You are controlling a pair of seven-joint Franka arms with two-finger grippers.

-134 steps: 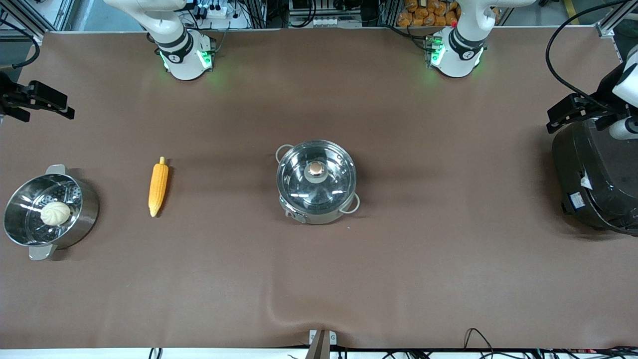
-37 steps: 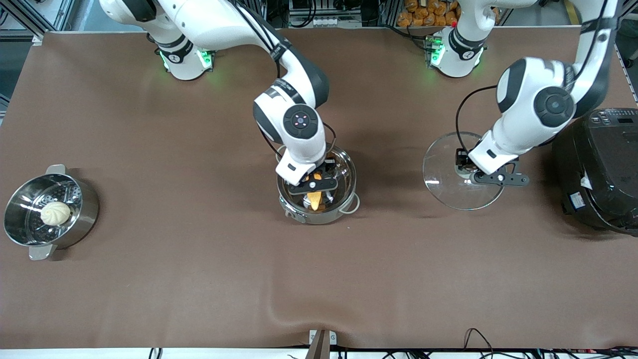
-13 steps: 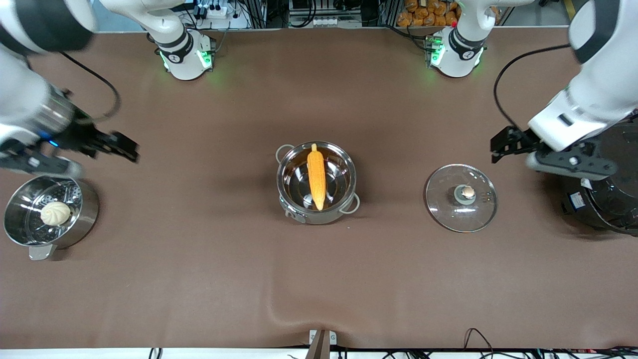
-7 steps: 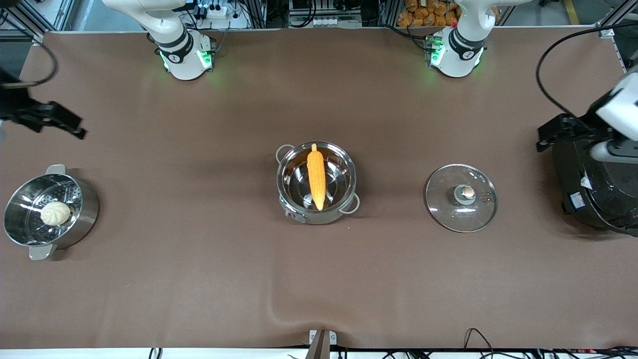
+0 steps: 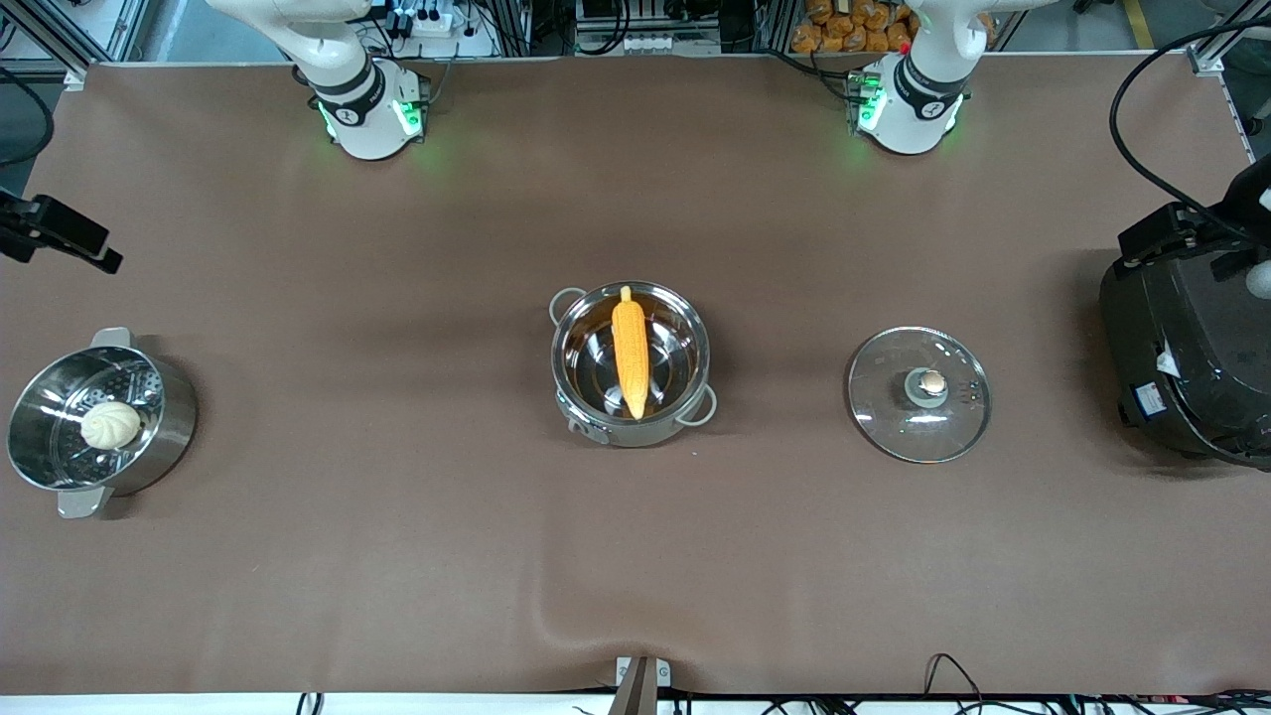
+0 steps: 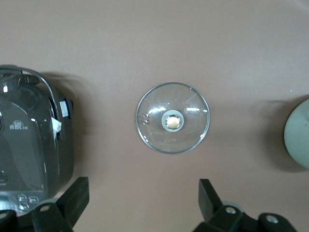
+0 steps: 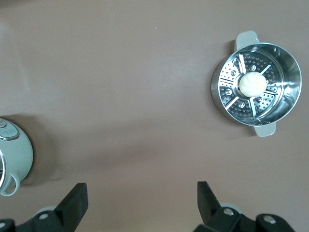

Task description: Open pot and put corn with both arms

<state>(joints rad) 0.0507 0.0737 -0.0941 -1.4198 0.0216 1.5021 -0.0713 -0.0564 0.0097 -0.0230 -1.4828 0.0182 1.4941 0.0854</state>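
Observation:
The shallow steel pot (image 5: 701,343) stands open at the table's middle. The yellow-orange corn (image 5: 630,353) lies inside it, pointed end nearer the front camera. The glass lid (image 5: 918,417) with its copper knob (image 5: 931,381) lies flat on the table beside the pot, toward the left arm's end; it also shows in the left wrist view (image 6: 190,113). My left gripper (image 5: 1142,238) is open and empty, up over the black cooker's edge; its fingers (image 6: 77,193) stand wide apart. My right gripper (image 5: 94,248) is open and empty, up over the table at the right arm's end.
A steel steamer pot (image 5: 174,417) holding a white bun (image 5: 109,424) stands at the right arm's end, also in the right wrist view (image 7: 289,92). A big black cooker (image 5: 1182,367) stands at the left arm's end, also in the left wrist view (image 6: 29,140).
Both grippers have drawn farther out toward their own ends of the table. The corn, pot and lid have not moved in the last second.

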